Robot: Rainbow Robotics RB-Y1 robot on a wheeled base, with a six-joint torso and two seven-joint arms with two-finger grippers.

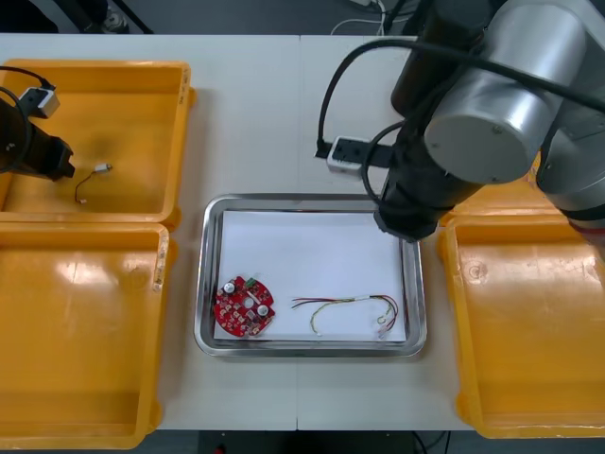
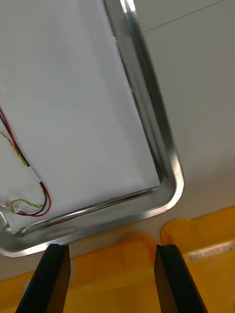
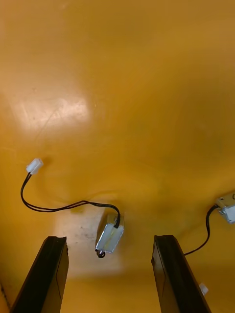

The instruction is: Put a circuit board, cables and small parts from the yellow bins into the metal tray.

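Note:
In the left wrist view my left gripper [image 3: 111, 276] hangs open over the floor of the far left yellow bin [image 1: 142, 90]. A small metal part [image 3: 109, 237] on a black cable [image 3: 54, 207] with a white plug lies between its fingertips, just ahead of them. In the front view a second cable [image 1: 90, 182] lies right of the left gripper [image 1: 57, 163]. The metal tray [image 1: 210, 284], white inside, holds a round red circuit board [image 1: 244, 305] and a red and yellow cable [image 1: 350, 307]. My right gripper [image 2: 111, 276] is open with nothing between its fingers, above the tray's right edge [image 2: 166, 161], near the red and yellow cable [image 2: 30, 204].
A second black cable with a plug [image 3: 221, 215] lies beside my left gripper's finger. A black and white box [image 1: 346, 154] with a thick black lead sits on my right arm. The near left bin [image 1: 76, 340] and the right bins [image 1: 529, 331] flank the tray.

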